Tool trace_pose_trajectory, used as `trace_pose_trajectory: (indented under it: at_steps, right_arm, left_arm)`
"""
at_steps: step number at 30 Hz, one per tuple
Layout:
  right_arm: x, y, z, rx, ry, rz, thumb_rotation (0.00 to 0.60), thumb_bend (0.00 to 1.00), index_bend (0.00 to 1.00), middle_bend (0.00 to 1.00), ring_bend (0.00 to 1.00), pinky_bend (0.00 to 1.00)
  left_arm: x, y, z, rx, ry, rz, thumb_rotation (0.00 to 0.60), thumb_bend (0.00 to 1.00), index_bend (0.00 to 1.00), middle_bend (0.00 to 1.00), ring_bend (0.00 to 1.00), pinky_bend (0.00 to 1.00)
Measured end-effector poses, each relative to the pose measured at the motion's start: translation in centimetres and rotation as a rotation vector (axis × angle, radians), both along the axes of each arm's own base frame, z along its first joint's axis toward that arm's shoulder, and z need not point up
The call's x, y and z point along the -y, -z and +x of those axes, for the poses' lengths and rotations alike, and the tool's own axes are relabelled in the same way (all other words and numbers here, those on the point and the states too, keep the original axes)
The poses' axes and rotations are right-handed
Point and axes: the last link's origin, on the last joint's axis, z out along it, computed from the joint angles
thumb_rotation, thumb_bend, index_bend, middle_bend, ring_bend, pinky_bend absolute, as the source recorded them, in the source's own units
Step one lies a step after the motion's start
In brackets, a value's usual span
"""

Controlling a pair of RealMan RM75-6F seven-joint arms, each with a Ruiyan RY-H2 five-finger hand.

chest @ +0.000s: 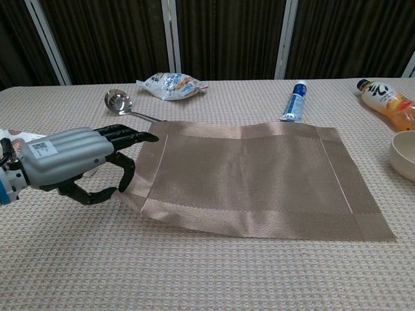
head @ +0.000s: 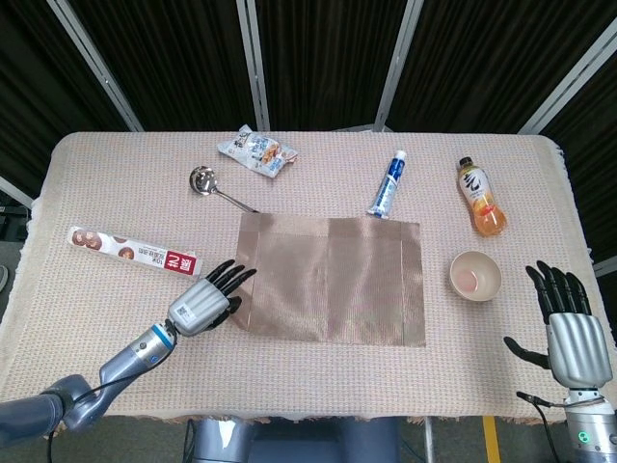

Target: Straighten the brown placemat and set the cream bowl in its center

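The brown placemat [head: 328, 280] lies near the table's middle, its edges almost square with the table's sides. Its near left corner is lifted a little. My left hand [head: 202, 304] pinches the mat's left edge, fingers on top and thumb beneath, as the chest view shows with the left hand [chest: 71, 159] at the placemat [chest: 253, 175]. The cream bowl [head: 474, 276] stands upright on the cloth just right of the mat, and it shows as the bowl [chest: 403, 154] at the chest view's right edge. My right hand [head: 571, 328] hovers open near the front right corner, holding nothing.
A steel ladle [head: 217, 188] and a snack bag [head: 255, 151] lie behind the mat's left side. A toothpaste tube [head: 388, 183] touches its far edge. An orange drink bottle [head: 480, 198] lies behind the bowl. A long box of baking paper rests at the left.
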Motion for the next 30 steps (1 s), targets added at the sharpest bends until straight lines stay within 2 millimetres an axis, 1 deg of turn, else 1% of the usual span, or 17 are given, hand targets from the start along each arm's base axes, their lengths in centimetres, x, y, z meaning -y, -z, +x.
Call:
trace_pose_trajectory:
  at_steps: [6,10,22,24,27,30]
  right_arm:
    - [-0.1,-0.1,0.1,0.003,-0.004,-0.002,0.600,0.00,0.00,0.00,0.00,0.00]
    - [-0.1,-0.1,0.2,0.002,-0.006,-0.001,0.600,0.00,0.00,0.00,0.00,0.00]
    - [-0.2,0.1,0.4,-0.003,-0.014,0.005,0.600,0.00,0.00,0.00,0.00,0.00]
    - [-0.2,0.1,0.4,-0.004,-0.014,0.005,0.600,0.00,0.00,0.00,0.00,0.00]
    - [-0.2,0.2,0.4,-0.006,-0.016,0.007,0.600,0.00,0.00,0.00,0.00,0.00]
    - [-0.2,0.3,0.5,-0.007,-0.018,0.011,0.600,0.00,0.00,0.00,0.00,0.00]
  left_arm:
    - [2.8,-0.6,0.0,-0.031,0.021,-0.050,0.600,0.45,0.72,0.00,0.00,0.00]
    - [4.6,-1.0,-0.5,-0.064,0.039,-0.084,0.600,0.45,0.72,0.00,0.00,0.00]
    - [9.4,-1.6,-0.7,-0.074,0.119,-0.203,0.600,0.46,0.72,0.00,0.00,0.00]
    - [9.8,-1.9,-0.9,-0.077,0.120,-0.216,0.600,0.46,0.72,0.00,0.00,0.00]
    - [10.3,-2.5,-1.8,-0.096,0.117,-0.219,0.600,0.46,0.72,0.00,0.00,0.00]
    - [10.2,-3.4,-3.0,-0.128,0.110,-0.189,0.600,0.46,0.72,0.00,0.00,0.00]
